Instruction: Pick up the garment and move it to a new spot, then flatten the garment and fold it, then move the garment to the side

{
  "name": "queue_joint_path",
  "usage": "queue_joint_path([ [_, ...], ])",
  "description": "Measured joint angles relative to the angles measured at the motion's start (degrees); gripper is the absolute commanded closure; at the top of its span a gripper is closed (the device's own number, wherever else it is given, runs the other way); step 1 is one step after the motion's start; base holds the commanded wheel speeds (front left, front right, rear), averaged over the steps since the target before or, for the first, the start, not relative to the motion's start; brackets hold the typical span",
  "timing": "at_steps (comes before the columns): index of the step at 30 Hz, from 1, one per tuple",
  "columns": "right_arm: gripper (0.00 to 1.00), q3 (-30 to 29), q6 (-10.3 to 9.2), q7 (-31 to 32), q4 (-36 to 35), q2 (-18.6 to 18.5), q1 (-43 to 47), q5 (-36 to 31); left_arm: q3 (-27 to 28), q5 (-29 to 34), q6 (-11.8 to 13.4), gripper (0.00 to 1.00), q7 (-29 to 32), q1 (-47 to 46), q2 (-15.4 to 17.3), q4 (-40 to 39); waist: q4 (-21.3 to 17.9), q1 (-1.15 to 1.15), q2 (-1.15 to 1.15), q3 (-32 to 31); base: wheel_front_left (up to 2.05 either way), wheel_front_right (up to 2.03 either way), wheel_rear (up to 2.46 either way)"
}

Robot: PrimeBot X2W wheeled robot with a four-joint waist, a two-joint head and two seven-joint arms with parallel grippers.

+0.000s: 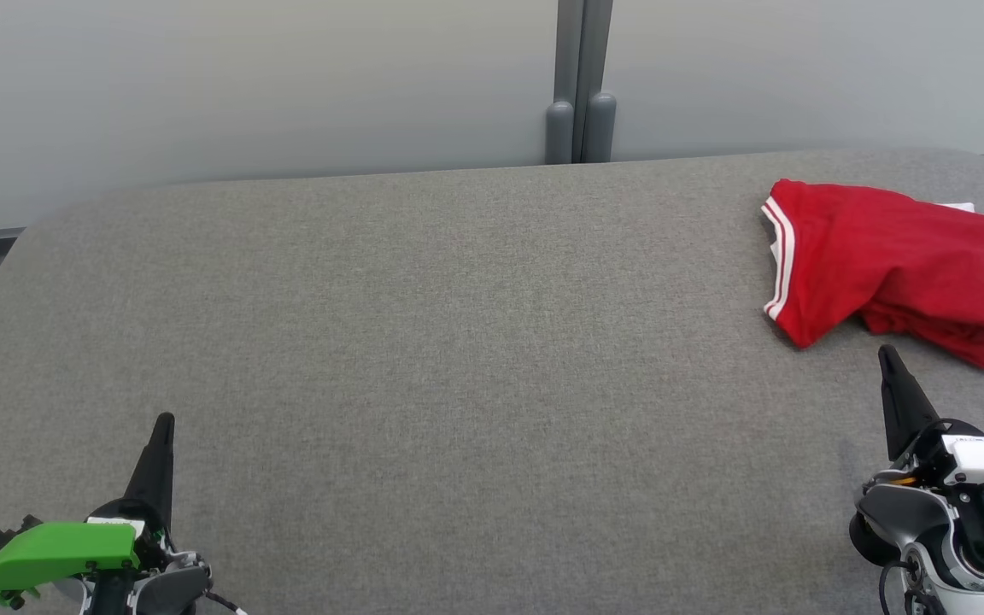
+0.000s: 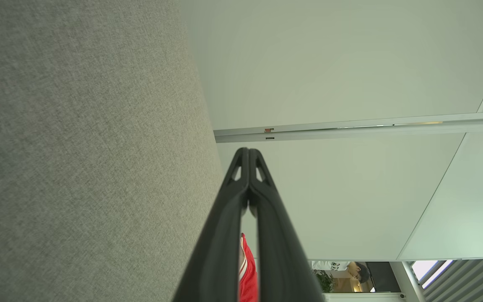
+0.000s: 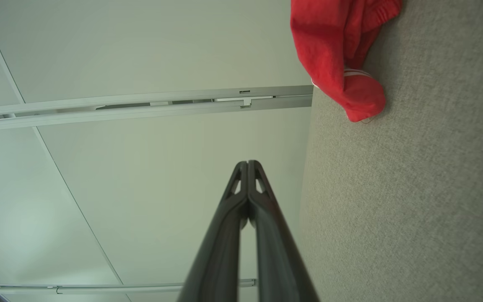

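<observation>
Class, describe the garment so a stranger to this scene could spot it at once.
Find the wide grey fabric table before the pale wall. At its far right corner, just beyond the right gripper, lies the garment, loosely folded. Bright red with white stripes along one edge, it stands out from the plain grey.

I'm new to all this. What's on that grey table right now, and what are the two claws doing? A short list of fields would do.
surface: grey fabric-covered table
item: red garment with white stripes, bunched at the table's far right
left gripper: shut, empty, far from the garment
right gripper: shut, empty, close to the garment but apart from it
background: pale wall panels
</observation>
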Motion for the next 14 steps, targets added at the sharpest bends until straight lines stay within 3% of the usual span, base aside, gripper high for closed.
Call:
queue_joint_path([
  [14, 1.00, 0.0, 0.00, 0.0, 0.0, 0.0, 0.0, 0.0, 0.0, 0.0, 0.0, 1.00, 0.0, 0.0, 0.0, 0.0, 0.0, 0.00, 0.00, 0.0, 0.00, 0.00, 0.00],
])
